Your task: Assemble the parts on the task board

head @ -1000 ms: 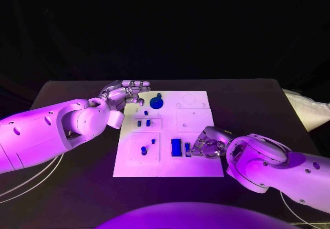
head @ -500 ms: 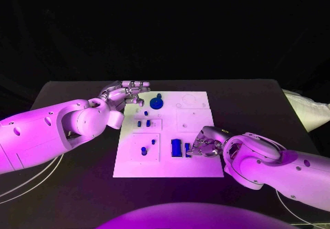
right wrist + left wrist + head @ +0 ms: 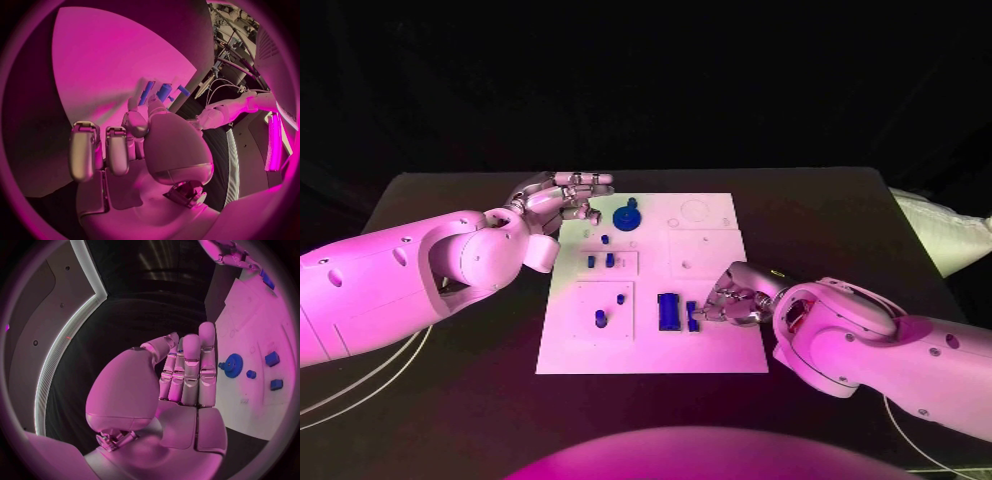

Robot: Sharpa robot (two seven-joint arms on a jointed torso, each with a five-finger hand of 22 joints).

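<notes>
Right hand [image 3: 733,300] sits low on the task board [image 3: 718,345], near its front right, fingers curled in toward the two blue bar parts [image 3: 678,312]. In the right wrist view the fingertips [image 3: 139,122] are right at the blue bars [image 3: 155,92], but can't tell if it's pinching one or just touching. The bars lie just beside the hand, on its inboard side, standing side by side with long axes running front-to-back on the board. So my read: the next move is a short reach or regrasp inward, aligned with that axis. Right hand is clearly nearer to them. Left hand [image 3: 567,195] hovers at the board's far left corner, holding nothing, fingers straight and held close together in the left wrist view [image 3: 187,375], with the blue gear part [image 3: 627,214] just beside it. Small blue pegs [image 3: 600,260] and another peg [image 3: 600,317] stand in the left column of the board, between the two hands. The board lies flat mid-table on the black table [image 3: 848,230]; dark room behind.
</notes>
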